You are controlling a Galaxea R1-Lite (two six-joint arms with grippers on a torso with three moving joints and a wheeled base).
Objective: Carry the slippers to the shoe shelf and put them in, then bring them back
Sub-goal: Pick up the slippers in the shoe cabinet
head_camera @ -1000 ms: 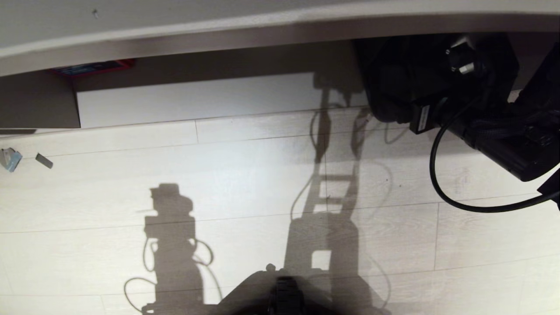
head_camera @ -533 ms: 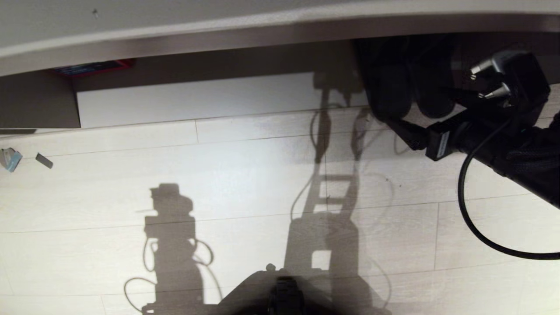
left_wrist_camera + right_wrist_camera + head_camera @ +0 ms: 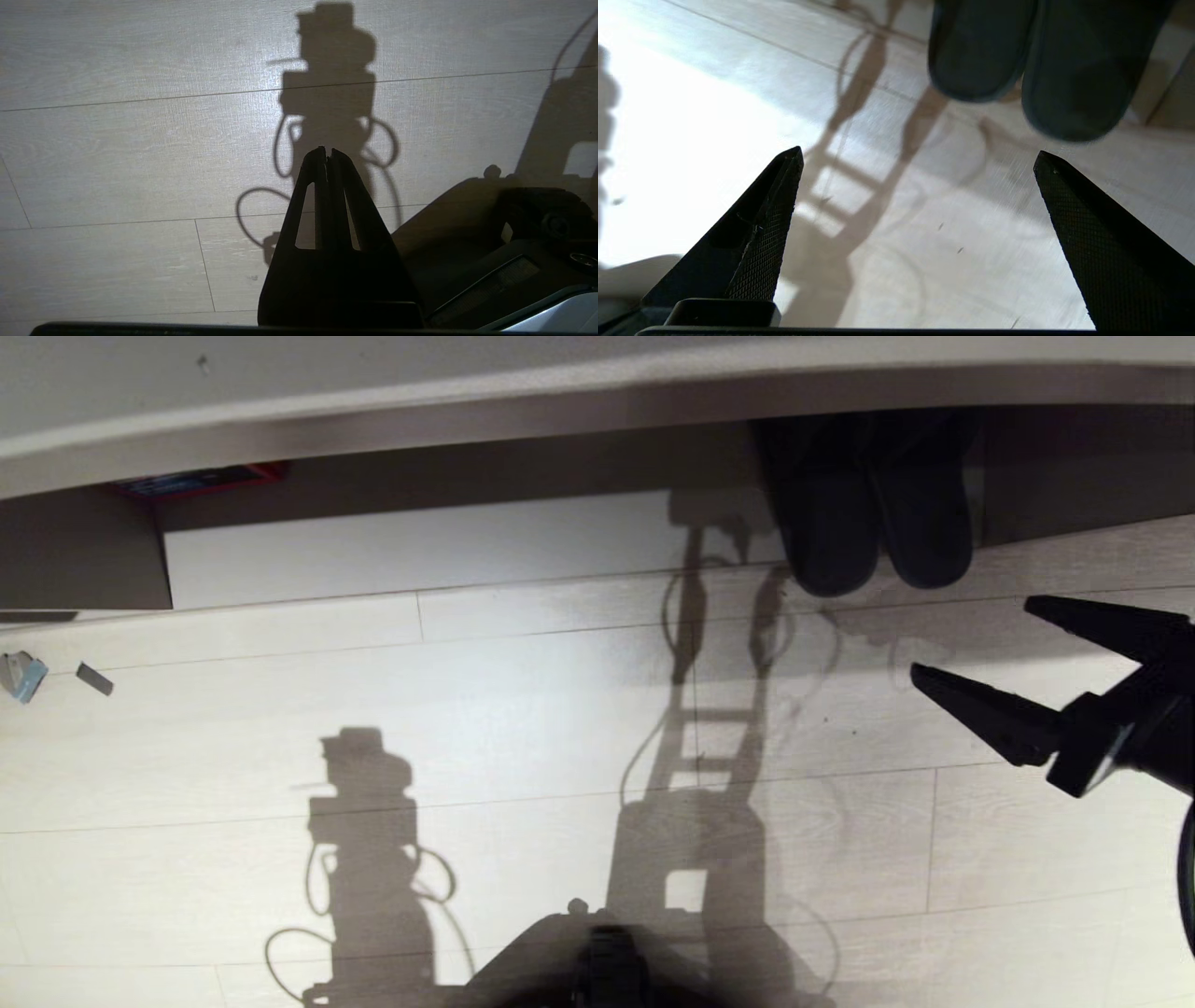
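The slippers, a dark grey pair, lie side by side at the right end of the shoe shelf. Their rounded ends poke out over its front edge onto the floor. My right gripper hovers over the floor in front of them and to their right, apart from them. It is open and holds nothing. In the right wrist view the slippers lie beyond the wide-spread right gripper. My left gripper hangs shut and empty above the floor beside the robot's base.
A pale counter overhangs the shelf. A red and blue flat thing lies at the shelf's left end near a divider. Small scraps lie on the floor at far left. The robot's base shows at the near edge.
My right gripper has drawn back out of the shelf towards the near right, leaving the slippers lying there. Its jaws stayed open. The left arm has not moved.
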